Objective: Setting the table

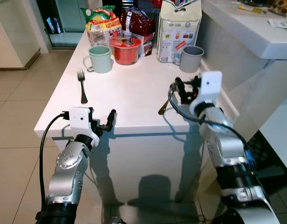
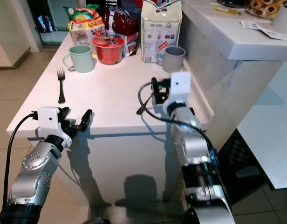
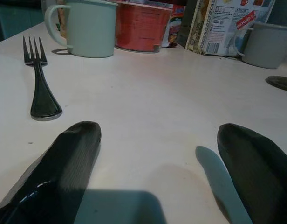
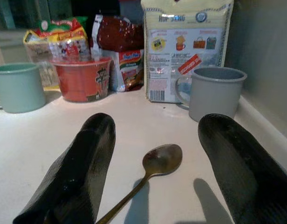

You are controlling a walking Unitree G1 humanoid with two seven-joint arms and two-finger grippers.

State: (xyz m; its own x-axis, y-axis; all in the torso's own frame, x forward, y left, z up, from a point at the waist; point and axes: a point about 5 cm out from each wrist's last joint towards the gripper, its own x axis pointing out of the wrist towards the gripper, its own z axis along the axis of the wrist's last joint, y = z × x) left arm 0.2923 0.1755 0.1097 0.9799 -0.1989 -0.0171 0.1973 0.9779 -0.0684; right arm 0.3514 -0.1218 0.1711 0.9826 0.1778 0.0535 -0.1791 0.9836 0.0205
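A dark fork (image 1: 81, 87) lies on the white table (image 1: 129, 98), on its left side. A bronze spoon (image 1: 163, 108) lies near the front right. My right gripper (image 1: 180, 91) hovers open just above and behind the spoon. In the right wrist view, the spoon's bowl (image 4: 162, 158) lies between the two fingers, untouched. My left gripper (image 1: 105, 121) is open and empty at the table's front edge, right of the fork (image 3: 39, 86). A pale green mug (image 1: 100, 59), a red noodle cup (image 1: 126, 49) and a grey mug (image 1: 191, 59) stand at the back.
Snack bags (image 1: 102, 22) and a tall white packet (image 1: 179, 29) crowd the table's far end. A white counter (image 1: 246, 28) rises along the right side. Tiled floor (image 1: 17, 107) lies to the left and in front.
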